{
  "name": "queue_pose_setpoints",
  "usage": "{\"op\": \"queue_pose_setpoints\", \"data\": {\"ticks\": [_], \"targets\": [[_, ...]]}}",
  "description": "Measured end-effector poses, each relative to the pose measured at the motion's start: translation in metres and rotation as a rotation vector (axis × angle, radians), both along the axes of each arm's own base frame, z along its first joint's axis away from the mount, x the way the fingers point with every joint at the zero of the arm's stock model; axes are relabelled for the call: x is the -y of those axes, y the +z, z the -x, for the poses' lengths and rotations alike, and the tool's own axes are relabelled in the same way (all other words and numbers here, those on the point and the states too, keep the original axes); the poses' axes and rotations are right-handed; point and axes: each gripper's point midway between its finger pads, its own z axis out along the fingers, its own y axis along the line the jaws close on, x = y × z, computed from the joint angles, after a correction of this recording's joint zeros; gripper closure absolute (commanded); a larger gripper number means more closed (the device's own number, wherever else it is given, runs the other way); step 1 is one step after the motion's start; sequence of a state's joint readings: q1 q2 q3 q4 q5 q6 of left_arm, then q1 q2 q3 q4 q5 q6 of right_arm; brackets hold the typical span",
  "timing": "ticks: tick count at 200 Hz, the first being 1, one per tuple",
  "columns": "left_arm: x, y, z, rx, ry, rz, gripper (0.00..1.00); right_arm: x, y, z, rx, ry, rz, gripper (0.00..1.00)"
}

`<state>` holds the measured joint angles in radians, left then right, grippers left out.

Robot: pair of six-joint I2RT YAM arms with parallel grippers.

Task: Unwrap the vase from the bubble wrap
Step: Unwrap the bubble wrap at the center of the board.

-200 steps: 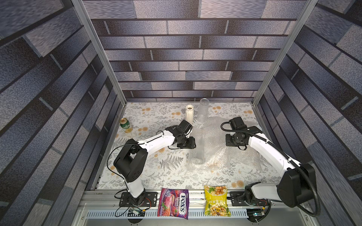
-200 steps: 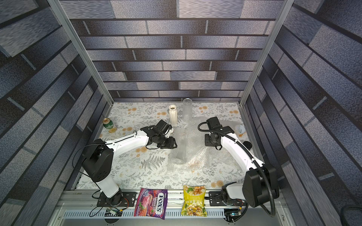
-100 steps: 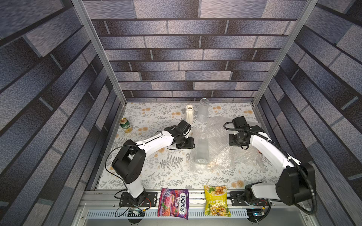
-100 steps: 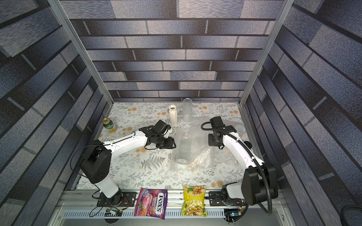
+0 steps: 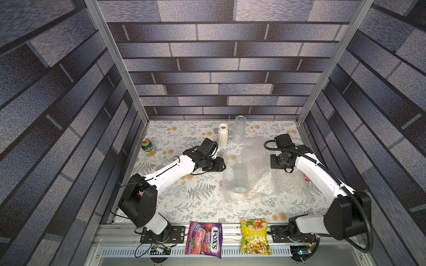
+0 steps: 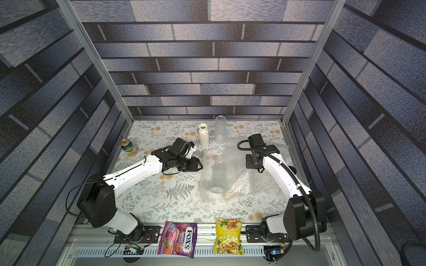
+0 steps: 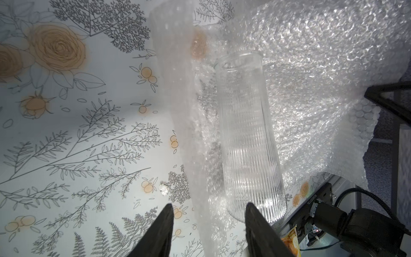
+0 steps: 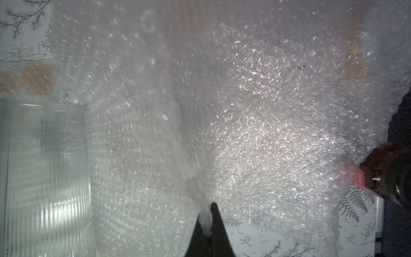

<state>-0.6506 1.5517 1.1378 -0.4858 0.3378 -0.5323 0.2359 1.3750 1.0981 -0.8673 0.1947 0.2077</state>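
one crinkled translucent bubble wrap (image 5: 267,182) lies spread under the vase (image 5: 239,175), right tool (image 8: 208,222) pinching it, left tool (image 7: 209,213) part-open, empty

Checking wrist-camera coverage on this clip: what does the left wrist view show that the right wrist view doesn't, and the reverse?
Left wrist only: the left gripper, open, straddling a raised edge of the wrap; the vase from rim to base; a wide stretch of bare table.
Right wrist only: a red-labelled item at the wrap's edge.
Both: the ribbed glass vase lying on the spread wrap over the floral table; the right gripper's fingertips at the wrap.
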Motion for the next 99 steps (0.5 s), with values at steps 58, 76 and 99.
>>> {"op": "queue_pose_setpoints", "data": {"ticks": [58, 76, 99], "targets": [[0.025, -0.023, 0.014, -0.050, -0.073, -0.001, 0.53, 0.001, -0.004, 0.000, -0.023, -0.003, 0.009, 0.96], [0.027, -0.034, 0.014, -0.069, -0.076, -0.012, 0.55, 0.001, -0.001, 0.000, -0.023, 0.000, 0.010, 0.91], [0.021, -0.053, 0.017, -0.098, -0.070, -0.031, 0.55, 0.001, 0.007, -0.003, -0.011, 0.003, 0.012, 0.85]]}}
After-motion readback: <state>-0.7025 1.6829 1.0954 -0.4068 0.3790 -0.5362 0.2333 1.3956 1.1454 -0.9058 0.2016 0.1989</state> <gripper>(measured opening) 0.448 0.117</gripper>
